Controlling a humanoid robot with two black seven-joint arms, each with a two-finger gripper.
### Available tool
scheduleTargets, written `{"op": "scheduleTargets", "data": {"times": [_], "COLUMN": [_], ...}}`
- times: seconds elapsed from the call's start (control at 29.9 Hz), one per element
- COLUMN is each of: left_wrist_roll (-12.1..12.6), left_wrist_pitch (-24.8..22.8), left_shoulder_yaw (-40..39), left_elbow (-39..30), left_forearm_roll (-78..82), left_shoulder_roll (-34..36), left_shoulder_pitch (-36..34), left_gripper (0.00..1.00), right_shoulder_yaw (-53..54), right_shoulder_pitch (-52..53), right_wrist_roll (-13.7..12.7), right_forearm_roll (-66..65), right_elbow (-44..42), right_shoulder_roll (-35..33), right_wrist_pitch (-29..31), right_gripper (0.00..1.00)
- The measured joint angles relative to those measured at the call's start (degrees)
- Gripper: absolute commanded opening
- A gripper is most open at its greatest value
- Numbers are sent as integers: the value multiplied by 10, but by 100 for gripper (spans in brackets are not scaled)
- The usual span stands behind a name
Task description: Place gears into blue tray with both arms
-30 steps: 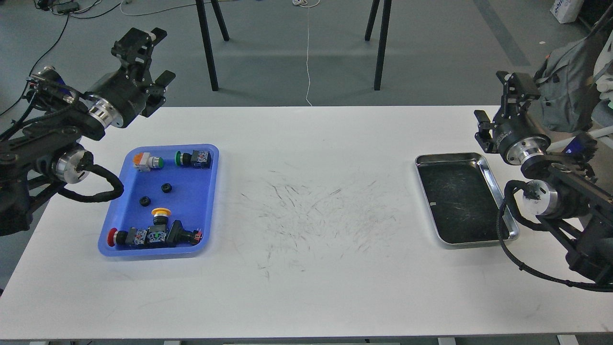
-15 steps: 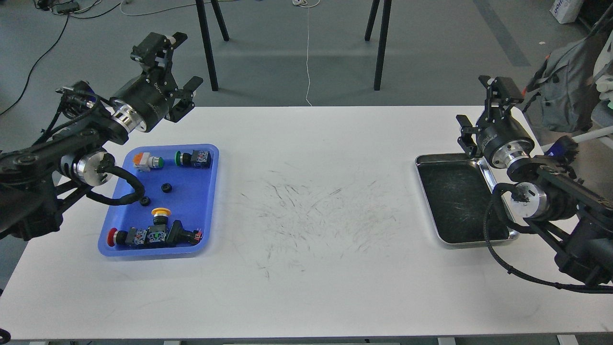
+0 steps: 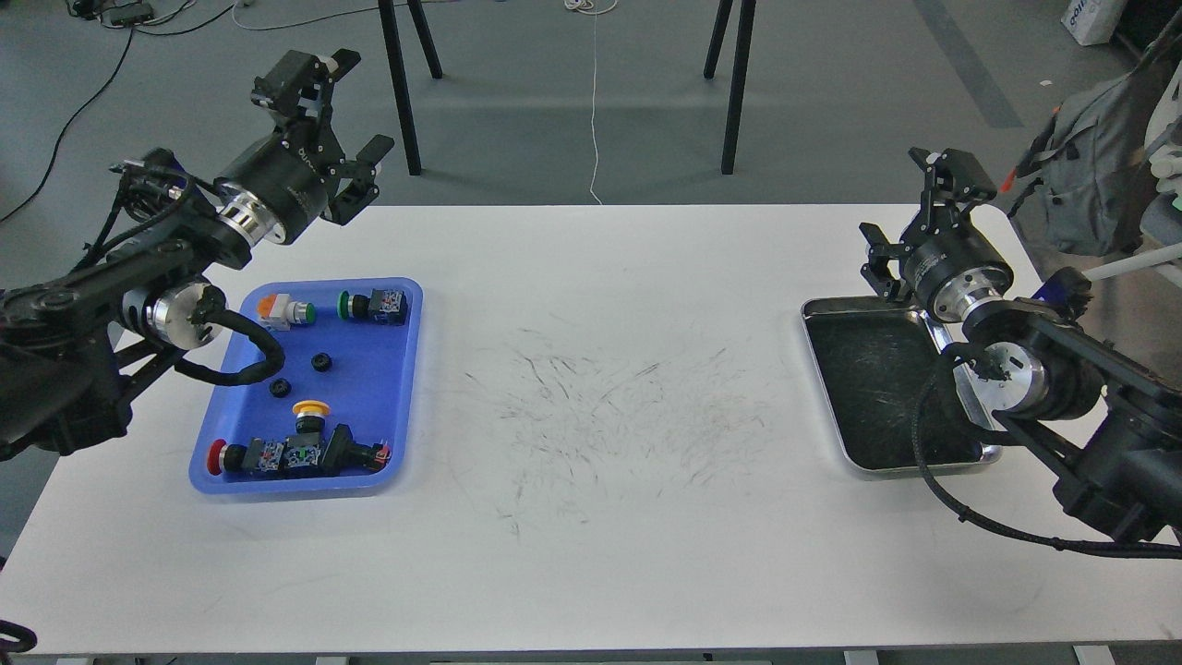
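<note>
Two gears (image 3: 320,362) (image 3: 279,388) lie flat mid-left in my blue tray (image 3: 388,406), long axis running up-frame. My left gripper (image 3: 334,115) gapes empty; right gripper (image 3: 914,208) probably open. Both arms have crept inward.

White table (image 3: 591,554), centre surface marked with dark scuffs. Blue tray (image 3: 406,388) rests on it at left; steel tray (image 3: 923,465) with dark interior rests at right, well apart.

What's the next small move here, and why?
Probably none beyond parking both arms: two gears already lie in the blue tray, the steel tray looks empty, and both end effectors, left and right, hold nothing.
</note>
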Motion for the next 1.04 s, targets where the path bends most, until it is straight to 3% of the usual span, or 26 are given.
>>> {"op": "scheduleTargets", "data": {"times": [0.53, 1.04], "left_wrist_roll": [0, 0], "left_wrist_pitch": [-7, -4], "left_shoulder_yaw": [-24, -34], "left_elbow": [15, 17], "left_forearm_roll": [-47, -81], "left_shoulder_roll": [-54, -51], "left_shoulder_pitch": [5, 47], "left_gripper": [100, 100], "right_shoulder_yaw": [0, -9], "right_shoulder_pitch": [11, 17], "right_wrist_roll": [0, -1], "right_forearm_roll": [34, 39], "right_elbow": [-5, -24], "right_shoulder_roll": [3, 18], "right_wrist_pitch": [-1, 0], "right_gripper": [99, 99]}}
